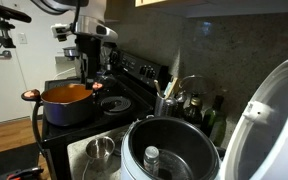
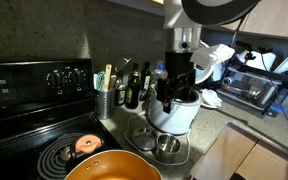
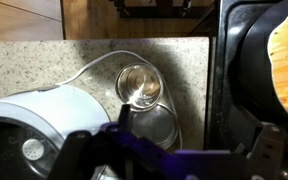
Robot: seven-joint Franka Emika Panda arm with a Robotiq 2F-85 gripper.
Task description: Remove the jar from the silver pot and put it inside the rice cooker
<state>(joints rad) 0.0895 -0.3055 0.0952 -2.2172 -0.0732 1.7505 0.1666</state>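
The jar [image 1: 151, 156] stands inside the rice cooker's dark bowl [image 1: 174, 150], and its whitish lid also shows in the wrist view [image 3: 34, 150]. The cooker's white lid [image 1: 274, 110] is hinged open. The silver pot [image 3: 139, 85] sits empty on the counter next to the cooker, and it shows in both exterior views [image 1: 101, 150] [image 2: 167, 147]. My gripper [image 3: 174, 150] is open and empty, high above the silver pot. It also shows in both exterior views [image 1: 89, 62] [image 2: 177, 92].
A large orange pot [image 1: 68, 100] sits on the black stove [image 1: 124, 95], beside the counter. A round glass lid [image 3: 152, 125] lies on the counter against the silver pot. Utensils and bottles [image 2: 124, 90] stand along the back wall. A dish rack [image 2: 249, 85] stands further along the counter.
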